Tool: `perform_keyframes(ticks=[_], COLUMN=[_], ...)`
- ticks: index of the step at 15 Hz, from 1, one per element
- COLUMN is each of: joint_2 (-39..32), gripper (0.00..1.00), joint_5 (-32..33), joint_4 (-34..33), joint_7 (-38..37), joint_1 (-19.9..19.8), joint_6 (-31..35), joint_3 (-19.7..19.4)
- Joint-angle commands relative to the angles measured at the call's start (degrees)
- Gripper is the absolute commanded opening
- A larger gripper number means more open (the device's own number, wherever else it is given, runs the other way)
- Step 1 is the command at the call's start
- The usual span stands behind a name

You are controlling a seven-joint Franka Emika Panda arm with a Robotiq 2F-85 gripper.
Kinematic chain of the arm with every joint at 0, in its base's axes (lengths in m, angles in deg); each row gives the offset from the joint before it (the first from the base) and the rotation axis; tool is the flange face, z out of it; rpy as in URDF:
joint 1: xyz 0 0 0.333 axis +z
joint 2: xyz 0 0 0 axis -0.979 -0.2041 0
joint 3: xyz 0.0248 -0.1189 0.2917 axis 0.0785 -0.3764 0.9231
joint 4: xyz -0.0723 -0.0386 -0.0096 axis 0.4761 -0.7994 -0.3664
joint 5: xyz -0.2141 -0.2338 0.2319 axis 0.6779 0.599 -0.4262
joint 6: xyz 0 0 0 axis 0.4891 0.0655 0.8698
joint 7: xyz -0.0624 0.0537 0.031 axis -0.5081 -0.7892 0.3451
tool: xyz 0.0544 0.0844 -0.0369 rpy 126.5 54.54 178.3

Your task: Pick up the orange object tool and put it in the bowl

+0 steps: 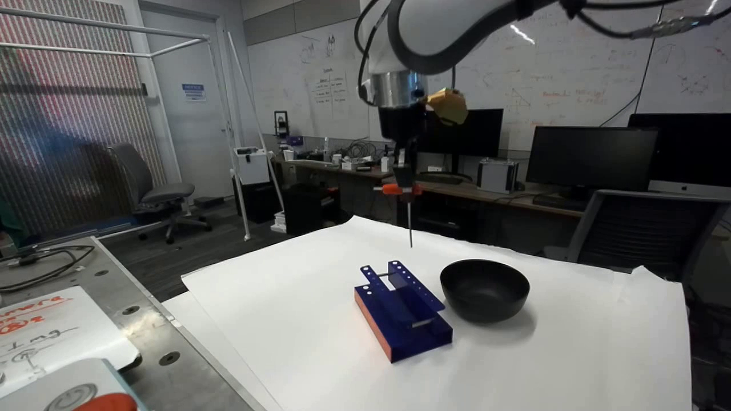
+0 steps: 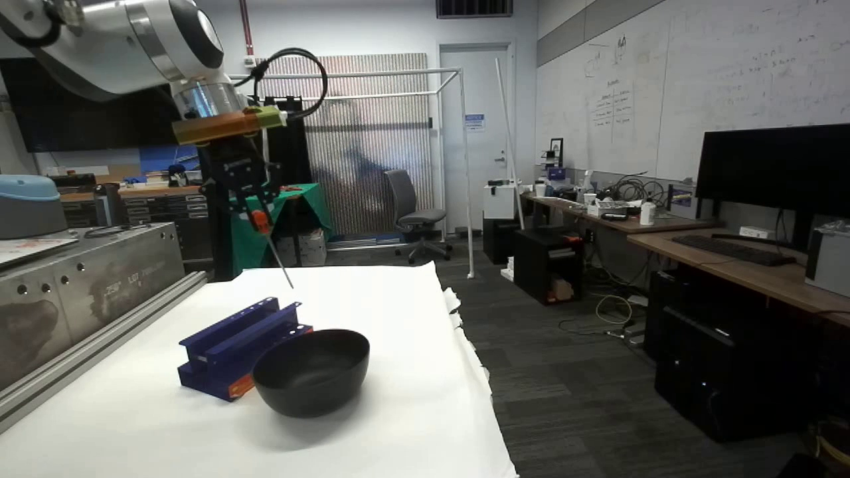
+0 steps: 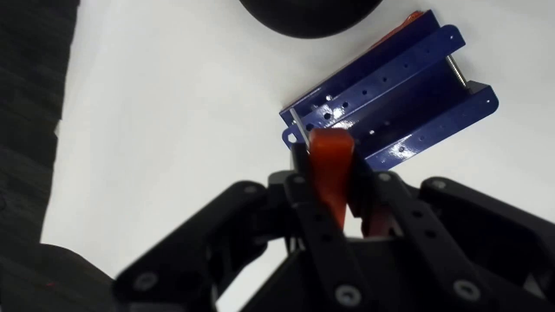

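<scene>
My gripper (image 1: 406, 178) is shut on the orange object tool (image 1: 392, 189) by its orange-red top. The tool hangs in the air with its thin shaft pointing down, the tip above the white table sheet. It leans in an exterior view (image 2: 261, 222). In the wrist view the orange top (image 3: 331, 151) sits between the black fingers (image 3: 325, 169). The matte black bowl (image 1: 484, 291) stands upright on the sheet, to one side of the tool and lower; it also shows in an exterior view (image 2: 311, 375) and, cut off, at the top of the wrist view (image 3: 310, 19).
A blue slotted rack (image 1: 400, 328) stands close beside the bowl and below the tool; it shows in the wrist view too (image 3: 381, 93). A metal bench (image 2: 86, 285) borders the sheet on one side. Desks with monitors (image 1: 594, 157) stand beyond the sheet's edge.
</scene>
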Motion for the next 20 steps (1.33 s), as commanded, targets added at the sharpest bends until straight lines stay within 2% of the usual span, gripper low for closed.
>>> perform_keyframes(ticks=[1, 4, 7, 13, 18, 19, 20], joint_2=[2.51, -0.4, -5.5, -12.54, -15.43, -15.96, -16.33], gripper=[0.1, 0.1, 0.09, 0.1, 0.11, 0.17, 0.47], joint_5=[4.27, 5.86, 4.57, 1.8, 0.84, 0.45, 0.26], joint_4=[1.66, 0.37, -2.15, -4.08, -6.55, -7.17, -7.61], joint_7=[-6.18, -9.37, -9.85, -6.87, -6.16, -5.94, -5.66], joint_1=[0.86, 0.47, -0.51, -3.12, -3.48, -3.5, -3.51], joint_6=[-8.41, -16.43, -23.34, -22.43, -23.42, -23.84, -24.01], joint_3=[-2.03, -2.89, -3.63, -3.2, -3.27, -3.21, -3.23])
